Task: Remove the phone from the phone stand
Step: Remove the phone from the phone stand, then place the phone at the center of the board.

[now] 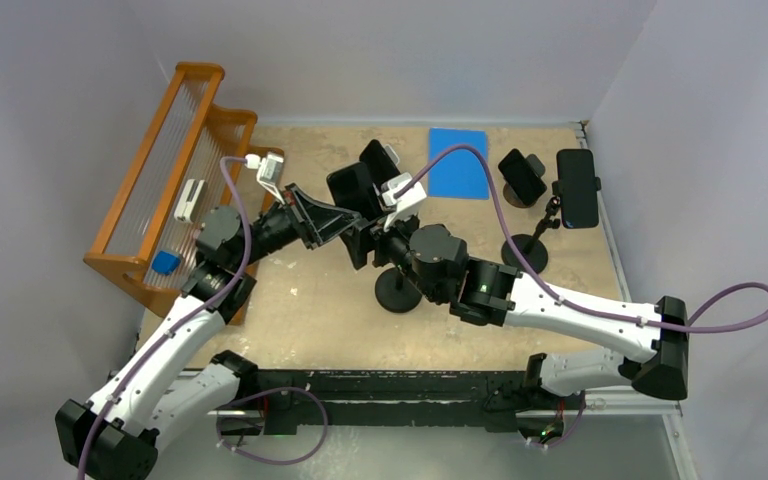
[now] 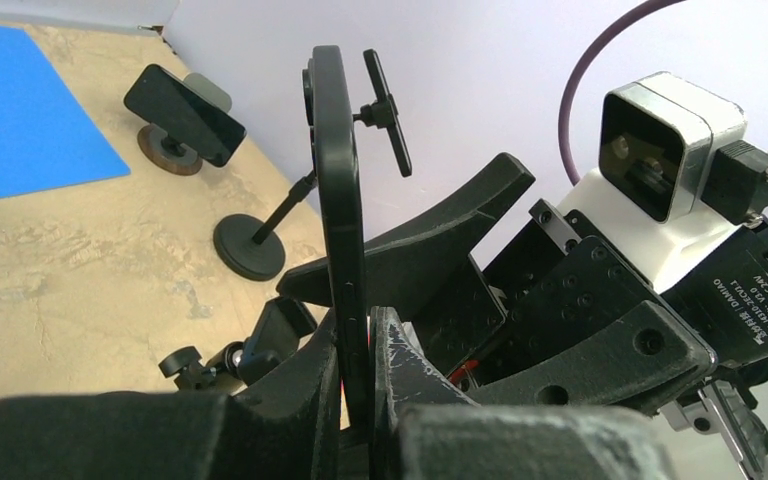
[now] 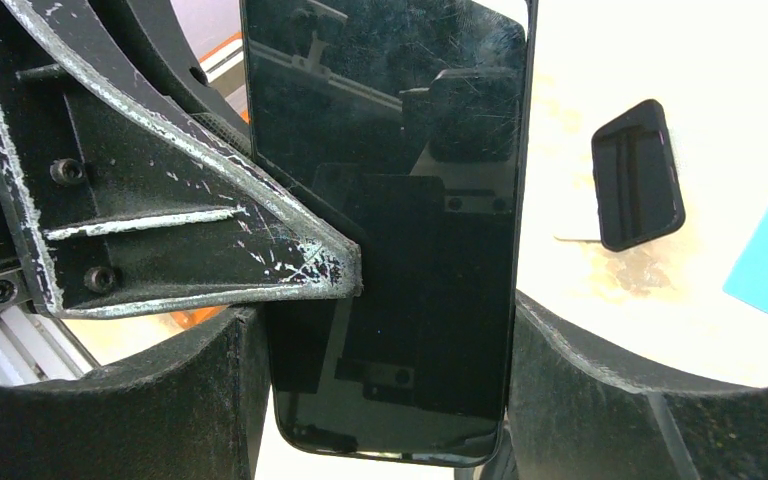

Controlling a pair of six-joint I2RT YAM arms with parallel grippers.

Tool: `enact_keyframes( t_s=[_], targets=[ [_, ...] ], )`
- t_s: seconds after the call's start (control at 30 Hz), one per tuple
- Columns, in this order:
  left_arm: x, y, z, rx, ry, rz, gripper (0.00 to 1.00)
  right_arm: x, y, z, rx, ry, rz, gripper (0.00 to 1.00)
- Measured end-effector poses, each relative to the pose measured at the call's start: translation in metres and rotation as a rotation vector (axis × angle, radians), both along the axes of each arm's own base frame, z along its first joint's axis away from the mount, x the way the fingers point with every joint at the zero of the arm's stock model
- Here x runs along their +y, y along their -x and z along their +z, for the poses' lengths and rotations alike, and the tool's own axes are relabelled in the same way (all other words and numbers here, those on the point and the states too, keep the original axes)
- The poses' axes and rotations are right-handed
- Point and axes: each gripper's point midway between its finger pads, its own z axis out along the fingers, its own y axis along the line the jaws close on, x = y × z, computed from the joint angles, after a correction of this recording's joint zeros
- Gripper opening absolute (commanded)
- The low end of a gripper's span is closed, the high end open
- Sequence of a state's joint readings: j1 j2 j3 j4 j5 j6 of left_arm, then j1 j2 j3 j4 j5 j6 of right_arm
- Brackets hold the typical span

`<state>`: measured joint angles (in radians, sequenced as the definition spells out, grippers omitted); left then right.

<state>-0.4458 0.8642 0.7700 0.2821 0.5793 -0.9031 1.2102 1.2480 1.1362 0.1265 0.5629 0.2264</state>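
Left tool [image 2: 360,340]: shut tight, clamped flat on the front and back of the phone [image 2: 340,190], biting in from one long edge roughly halfway up.
Right tool [image 3: 390,330]: spread wide across the phone's width, hugging both long edges near the lower end. Looks like contact on both sides, so calling it a grip, not just hovering.
Phone: upright and edge-on in the left wrist view, dark screen facing the right wrist camera. Sandwiched between both tools above the middle of the counter [image 1: 300,320].
Phone stand [image 1: 397,291]: round black base on the counter right under the right arm's wrist, with a small knob [image 2: 182,360] and clamp hardware just beside the phone's lower part. Seated in the holder or already free? Can't tell from these angles.
Handling guess: light, rigid slab with glossy glass, so slippery on the faces and easy to scratch. No need for a death squeeze.
Best hold: long edges, or a flat pinch mid-body, well clear of the holder. Pretty much the current setup, honestly.
Next move guess: right tool lets go, left tool takes the phone.
Around it: another phone [image 1: 522,176] on a low stand and a third phone [image 1: 577,186] on a tall one, both far right. Blue mat [image 1: 458,163] at the far edge, wooden rack [image 1: 175,170] off to the left.
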Motion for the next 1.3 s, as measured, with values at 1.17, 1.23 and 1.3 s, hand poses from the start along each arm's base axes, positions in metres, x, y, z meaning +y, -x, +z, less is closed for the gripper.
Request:
enact_keyframes(
  t_s=[1.17, 1.23, 1.3],
  targets=[
    [0.042, -0.004, -0.16, 0.384, -0.558, 0.15, 0.0, -0.066, 0.045, -0.002, 0.031, -0.147, 0.085, 0.99],
    [0.041, 0.0, -0.181, 0.46, -0.607, 0.112, 0.0, -0.067, 0.046, -0.005, 0.034, -0.147, 0.087, 0.99],
    [0.04, 0.003, -0.2, 0.525, -0.647, 0.08, 0.0, -0.068, 0.046, -0.005, 0.033, -0.152, 0.087, 0.99]
  ],
)
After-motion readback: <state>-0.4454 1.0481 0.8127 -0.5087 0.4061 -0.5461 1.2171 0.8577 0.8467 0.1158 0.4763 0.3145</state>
